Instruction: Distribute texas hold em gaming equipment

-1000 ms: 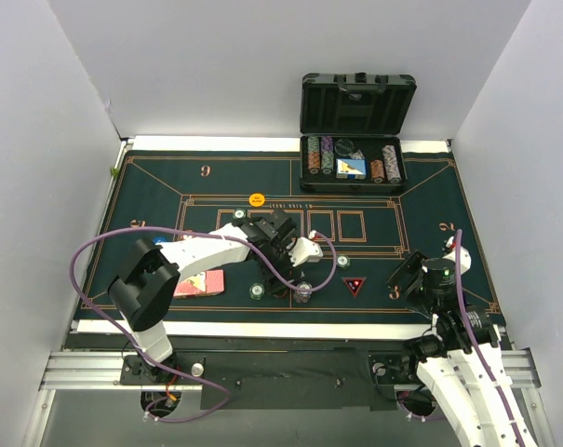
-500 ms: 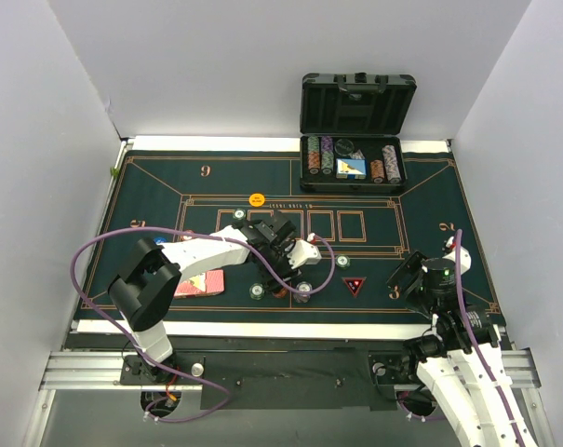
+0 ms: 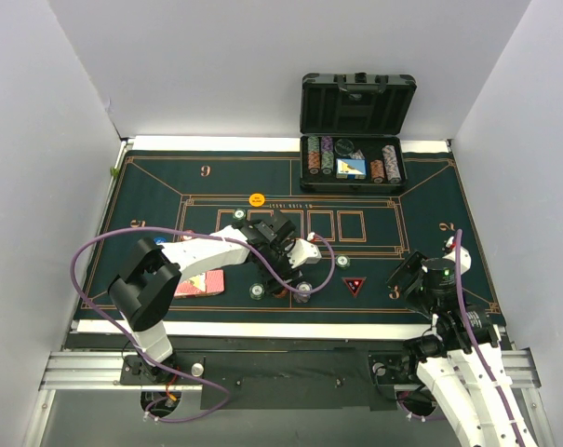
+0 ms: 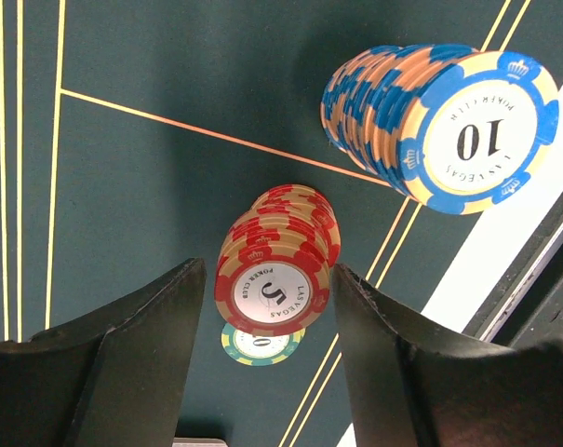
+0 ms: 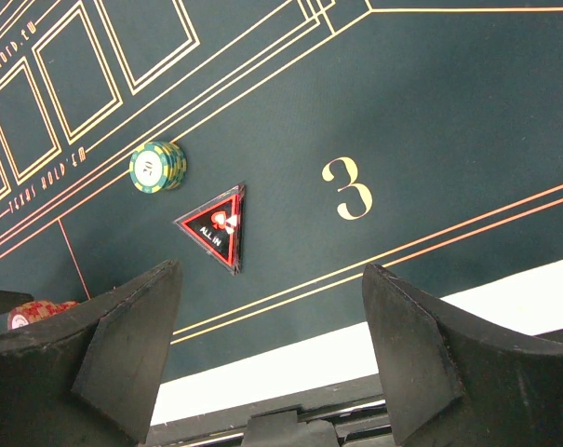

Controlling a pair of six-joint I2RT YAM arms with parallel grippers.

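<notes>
The left gripper (image 4: 267,279) has its jaws spread slightly wider than the red chip stack (image 4: 279,244), which stands on the green felt mat (image 4: 141,56) between the fingers. A single green chip (image 4: 261,345) lies just beside this stack, and a blue-edged chip stack (image 4: 430,121) stands nearby. The right gripper (image 5: 272,275) is spread wide and holds nothing, above the mat near a green chip stack (image 5: 158,166) and the triangular ALL IN marker (image 5: 216,228).

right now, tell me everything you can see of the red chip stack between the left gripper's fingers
The red poker chip stack is a short upright column of round chips, edges striped red and tan, its white top label reading 5. It stands on the green felt mat, between the black fingers of the left gripper; whether they press it is unclear.
</notes>
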